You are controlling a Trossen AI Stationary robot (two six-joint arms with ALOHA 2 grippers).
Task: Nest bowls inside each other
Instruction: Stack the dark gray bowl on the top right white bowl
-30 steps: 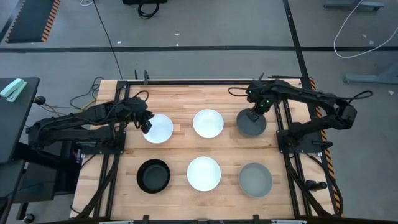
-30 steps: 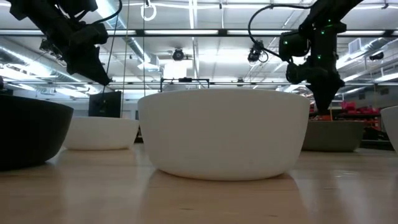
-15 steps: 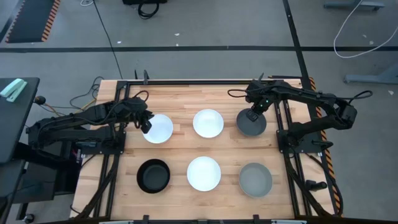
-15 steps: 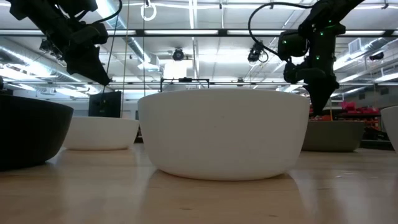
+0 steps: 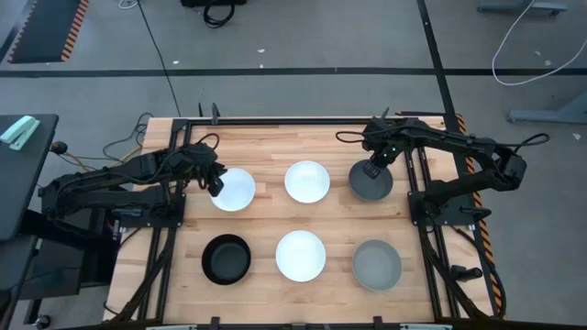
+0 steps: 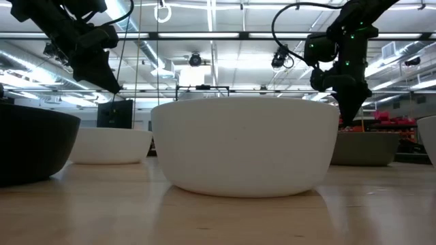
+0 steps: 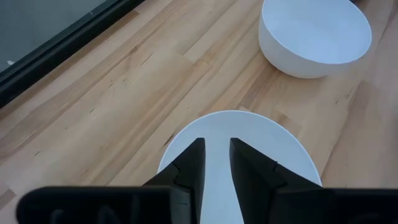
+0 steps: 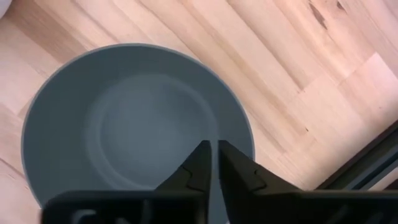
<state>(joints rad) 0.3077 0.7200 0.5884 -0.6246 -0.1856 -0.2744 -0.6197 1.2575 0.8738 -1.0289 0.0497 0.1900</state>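
Six bowls on wood surface (image 5: 266,215), two rows of three, none nested.

Left pincer (image 7: 215,154) above rim of back-left white bowl (image 5: 233,190), fingers parted by slim gap, nothing gripped.

Right pincer (image 8: 213,155) over edge of dark grey bowl (image 5: 371,181), back right; fingers slightly apart, bowl not gripped.

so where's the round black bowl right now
In the high view the round black bowl sits at the table's front-left, beside a white bowl and in front of another white bowl.
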